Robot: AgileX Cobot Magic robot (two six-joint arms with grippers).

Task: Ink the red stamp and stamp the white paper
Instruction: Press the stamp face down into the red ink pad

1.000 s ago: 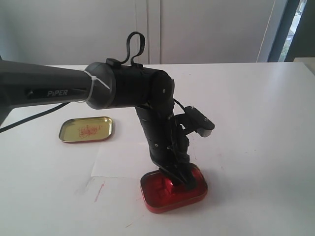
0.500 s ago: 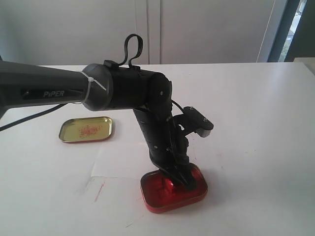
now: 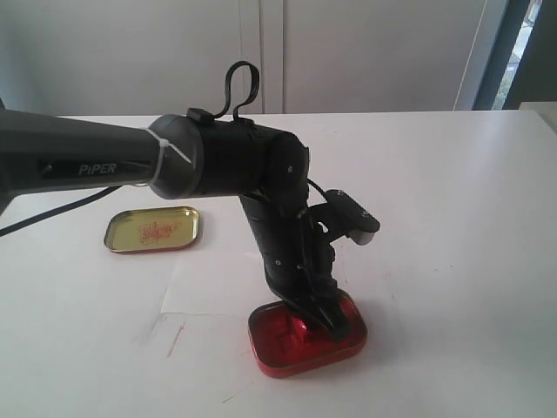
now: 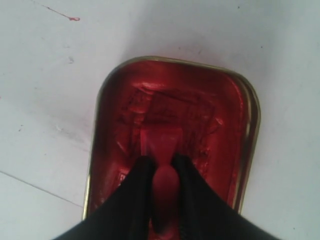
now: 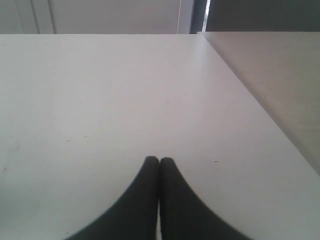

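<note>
My left gripper [image 4: 163,161] is shut on the round knob of the red stamp [image 4: 161,145]. The stamp's rectangular base rests down on the ink pad inside the open red ink tin [image 4: 235,120]. From the exterior view the left gripper [image 3: 320,315] points steeply down into that red ink tin [image 3: 306,340] near the table's front, and the stamp itself is partly hidden behind the fingers. The white paper [image 3: 213,283] lies flat just left of the tin, partly behind the arm. My right gripper [image 5: 159,161] is shut with nothing in it, low over bare white table.
A gold-coloured tin lid [image 3: 153,229] with a red mark inside lies at the left. Red ink smears [image 3: 177,338] mark the table [image 3: 452,218] in front of the paper. In the right wrist view the table's edge [image 5: 250,95] runs beside a second surface.
The left arm has shifted only slightly; the gripper stays in the ink tin, still shut on the stamp.
</note>
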